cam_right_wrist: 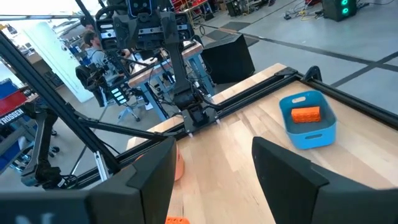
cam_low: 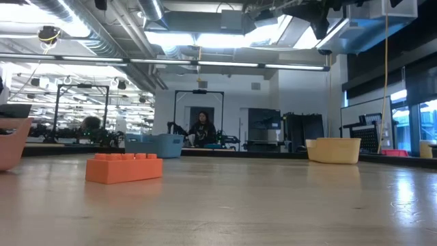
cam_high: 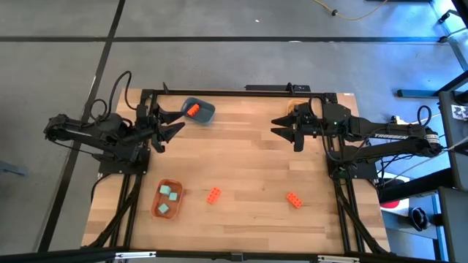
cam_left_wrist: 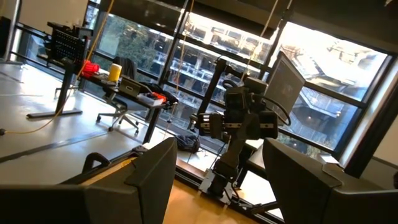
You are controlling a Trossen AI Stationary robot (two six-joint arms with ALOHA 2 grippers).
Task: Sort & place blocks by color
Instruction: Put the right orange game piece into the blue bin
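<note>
Currently both arms wait at the table's back, left gripper [cam_high: 170, 123] part open, right gripper [cam_high: 281, 126] parted, both empty. Next comes fetching a loose orange block [cam_high: 213, 195] for the blue bowl [cam_high: 205, 113]

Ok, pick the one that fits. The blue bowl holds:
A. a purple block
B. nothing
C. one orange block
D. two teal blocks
C: the high view shows a single orange block lying inside the blue bowl, and the right wrist view shows the same; the teal blocks sit in the orange bowl instead.
</note>
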